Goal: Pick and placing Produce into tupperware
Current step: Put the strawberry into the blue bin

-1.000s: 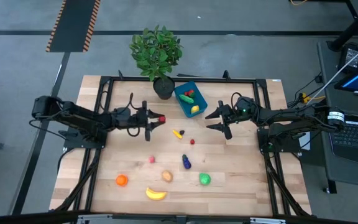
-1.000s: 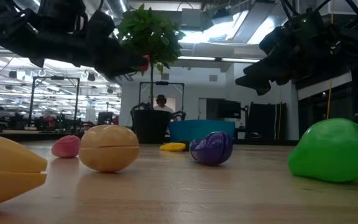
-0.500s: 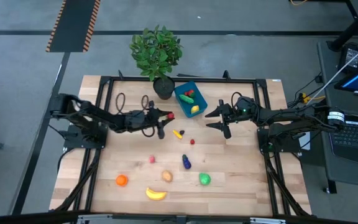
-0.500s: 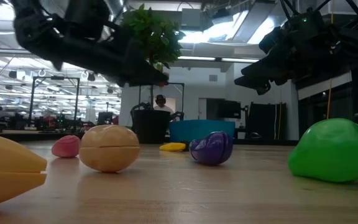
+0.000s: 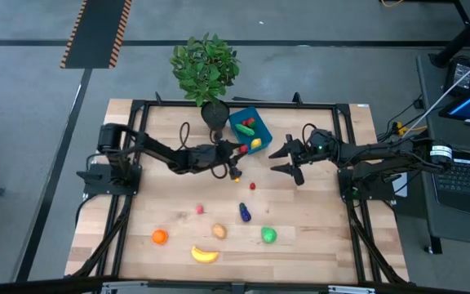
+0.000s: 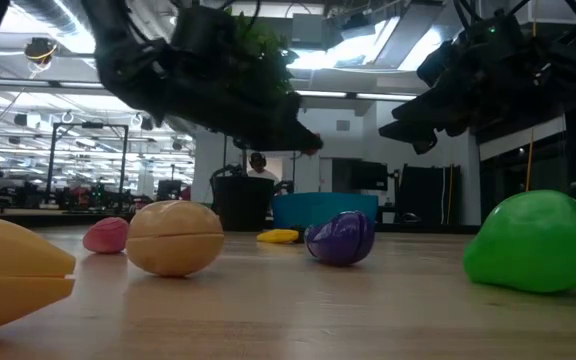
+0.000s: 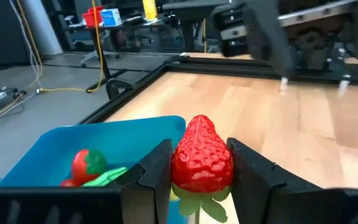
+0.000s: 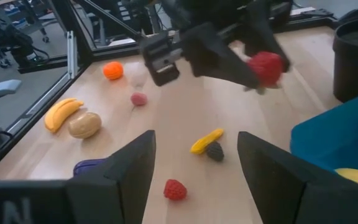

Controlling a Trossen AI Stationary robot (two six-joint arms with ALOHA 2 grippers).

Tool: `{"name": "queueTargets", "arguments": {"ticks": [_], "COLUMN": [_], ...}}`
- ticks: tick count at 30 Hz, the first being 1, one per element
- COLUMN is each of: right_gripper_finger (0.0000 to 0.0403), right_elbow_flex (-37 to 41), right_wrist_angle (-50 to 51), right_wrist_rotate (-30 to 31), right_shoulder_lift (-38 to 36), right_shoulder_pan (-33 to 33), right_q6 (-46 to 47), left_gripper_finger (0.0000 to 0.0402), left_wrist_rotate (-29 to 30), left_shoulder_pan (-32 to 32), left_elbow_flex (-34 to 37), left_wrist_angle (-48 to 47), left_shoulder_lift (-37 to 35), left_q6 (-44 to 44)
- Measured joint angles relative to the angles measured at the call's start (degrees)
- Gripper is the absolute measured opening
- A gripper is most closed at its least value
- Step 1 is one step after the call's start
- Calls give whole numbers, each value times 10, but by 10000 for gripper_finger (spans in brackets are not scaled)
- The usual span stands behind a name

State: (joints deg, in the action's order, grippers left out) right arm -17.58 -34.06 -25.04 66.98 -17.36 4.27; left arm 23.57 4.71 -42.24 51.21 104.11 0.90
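My left gripper is shut on a red strawberry, in the air at the near-left edge of the blue tupperware. The tupperware holds a few pieces of produce. My right gripper hangs open and empty to the right of the tupperware. On the table lie an orange, a banana, a potato, a green apple, a purple eggplant, a pink piece, a red berry and a small yellow piece. My left gripper pinches the strawberry's two sides between its two fingers. The fingers reach nearly level from the table's left. The strawberry is lifted clear, its tip pointing up and its green leaves hanging below the fingers, above the tupperware's rim.
A potted plant stands in a dark pot just left of the tupperware at the far edge. A black frame runs around the tabletop. The near half of the table carries the scattered produce.
My left gripper has moved toward the table's right edge and slightly down, carrying the strawberry from left of centre to the tupperware's edge. It has stayed shut on the strawberry throughout.
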Motion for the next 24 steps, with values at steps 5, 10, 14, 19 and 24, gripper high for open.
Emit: {"name": "queueTargets", "arguments": {"ticks": [5,10,14,19,24], "right_gripper_finger": [229,229,229,229,229], "right_elbow_flex": [0,0,0,0,0], "right_wrist_angle": [3,3,4,8,24], "right_wrist_rotate": [0,0,-12,-85,-111], "right_shoulder_lift": [0,0,0,-5,-27], "right_shoulder_pan": [0,-14,-45,-81,-106], "right_q6": [-1,-2,12,0,-11], "left_gripper_finger": [120,120,120,120,120], "left_wrist_rotate": [-1,-14,-49,-76,-83], "left_shoulder_pan": [25,38,47,65,80], "left_elbow_flex": [-30,-45,-48,-48,-54], "left_wrist_angle": [-61,-97,-96,-97,-121], "left_shoulder_lift": [10,10,10,10,10], "left_q6": [-7,-7,-15,-23,-40]}}
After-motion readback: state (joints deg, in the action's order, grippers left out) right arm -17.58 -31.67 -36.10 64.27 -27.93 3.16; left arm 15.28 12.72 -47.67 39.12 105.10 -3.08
